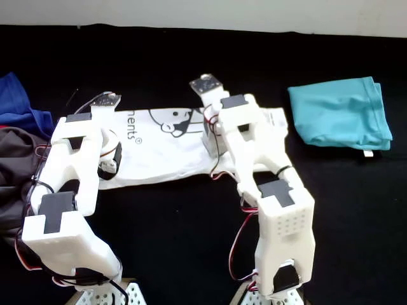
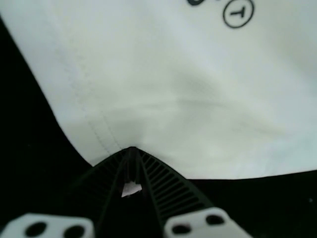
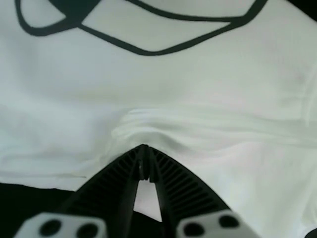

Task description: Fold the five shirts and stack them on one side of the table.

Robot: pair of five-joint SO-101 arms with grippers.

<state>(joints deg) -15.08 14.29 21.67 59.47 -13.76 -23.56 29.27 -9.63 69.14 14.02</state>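
Overhead, we see a white shirt (image 1: 165, 149) with black print lying flat across the middle of the black table (image 1: 172, 235). The left arm (image 1: 70, 178) stands over the shirt's left end and the right arm (image 1: 267, 171) over its right half. From this height we cannot make out the fingertips of either one. A teal shirt (image 1: 337, 117) lies folded into a rough rectangle, well apart on the right side. At the left edge a blue shirt (image 1: 16, 101) sits bunched up, with a dark shirt (image 1: 16, 159) crumpled just below it and touching it. A pale strip of wall (image 1: 254, 13) runs behind the far edge of the table.

Next, in the left wrist view, we find the left gripper (image 2: 131, 153) pinched narrow, its ribbed black fingers (image 2: 163, 181) meeting at the stitched edge of the white shirt. A scrap of white cloth shows between them. Black table lies on either side of that edge.

Lastly, in the right wrist view, the right gripper (image 3: 143, 151) is likewise closed to a point on the white shirt. The cloth puckers into small creases at its tips, and white fabric shows in the gap behind them.
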